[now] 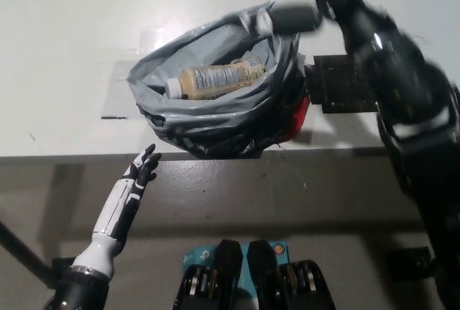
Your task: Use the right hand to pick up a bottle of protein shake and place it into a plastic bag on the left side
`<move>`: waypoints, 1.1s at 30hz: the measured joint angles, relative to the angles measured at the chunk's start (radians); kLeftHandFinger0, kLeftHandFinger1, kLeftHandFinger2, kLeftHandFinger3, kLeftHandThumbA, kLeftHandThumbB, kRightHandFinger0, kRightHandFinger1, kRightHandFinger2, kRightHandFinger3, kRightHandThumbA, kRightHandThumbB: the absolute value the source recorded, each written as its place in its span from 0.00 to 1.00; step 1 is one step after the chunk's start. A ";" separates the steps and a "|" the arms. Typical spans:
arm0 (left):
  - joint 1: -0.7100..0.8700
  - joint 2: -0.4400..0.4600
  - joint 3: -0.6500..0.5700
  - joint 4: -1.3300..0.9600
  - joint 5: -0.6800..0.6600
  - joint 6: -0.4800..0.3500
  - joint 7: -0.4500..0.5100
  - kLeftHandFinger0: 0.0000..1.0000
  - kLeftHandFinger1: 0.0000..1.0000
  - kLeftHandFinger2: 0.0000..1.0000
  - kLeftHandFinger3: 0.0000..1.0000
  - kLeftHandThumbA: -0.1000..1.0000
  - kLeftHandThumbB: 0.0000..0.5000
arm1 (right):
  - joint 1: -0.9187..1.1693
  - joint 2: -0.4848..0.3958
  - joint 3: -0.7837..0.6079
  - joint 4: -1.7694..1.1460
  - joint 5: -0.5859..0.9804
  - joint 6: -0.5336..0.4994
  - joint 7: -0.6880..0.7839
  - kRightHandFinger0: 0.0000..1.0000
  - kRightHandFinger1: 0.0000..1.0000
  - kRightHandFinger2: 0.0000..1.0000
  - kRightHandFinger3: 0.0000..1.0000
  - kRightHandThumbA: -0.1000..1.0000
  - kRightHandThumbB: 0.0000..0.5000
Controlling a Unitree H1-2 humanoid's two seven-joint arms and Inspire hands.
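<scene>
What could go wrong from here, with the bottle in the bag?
1. The black right hand, motion-blurred, is right beside the rim of the crumpled grey plastic bag; it might snag the rim and drag the bag.
2. The bag sits at the white table edge; a tug could tip it and the beige protein shake bottle off.
The white left hand rests open below the edge.

A white table [65, 29] carries a grey plastic bag [208, 119] at its front edge.

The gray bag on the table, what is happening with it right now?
A protein shake bottle lies on its side inside the open plastic bag near the table edge. The black right robot hand, blurred, is above the bag's far rim and holds nothing visible. The white left robot hand rests below the table edge.
</scene>
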 measured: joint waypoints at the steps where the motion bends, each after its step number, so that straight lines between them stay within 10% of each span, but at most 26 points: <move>1: 0.000 0.000 0.000 0.002 0.000 0.000 0.000 1.00 1.00 1.00 1.00 1.00 0.20 | 0.045 -0.004 -0.001 -0.034 0.002 0.000 0.000 1.00 1.00 1.00 1.00 0.93 0.88; 6: 0.000 0.000 0.001 0.018 0.000 0.000 0.000 1.00 1.00 1.00 1.00 1.00 0.17 | 0.291 -0.012 -0.001 -0.187 0.013 -0.001 -0.002 1.00 1.00 1.00 1.00 1.00 0.69; 14: 0.000 0.001 0.006 0.032 -0.005 0.000 0.000 1.00 1.00 1.00 1.00 1.00 0.18 | 0.633 -0.001 -0.024 -0.462 0.070 -0.013 -0.011 1.00 1.00 1.00 1.00 1.00 0.67; 24: 0.001 0.006 0.034 0.030 -0.035 0.000 -0.006 1.00 1.00 1.00 1.00 1.00 0.18 | 0.707 0.081 -0.122 -0.383 0.227 -0.091 -0.031 1.00 1.00 1.00 1.00 1.00 0.41; 33: 0.004 0.006 0.037 0.029 -0.043 0.000 -0.009 1.00 1.00 1.00 1.00 1.00 0.13 | 0.685 0.079 -0.143 -0.134 0.229 -0.146 -0.043 1.00 1.00 1.00 1.00 1.00 0.59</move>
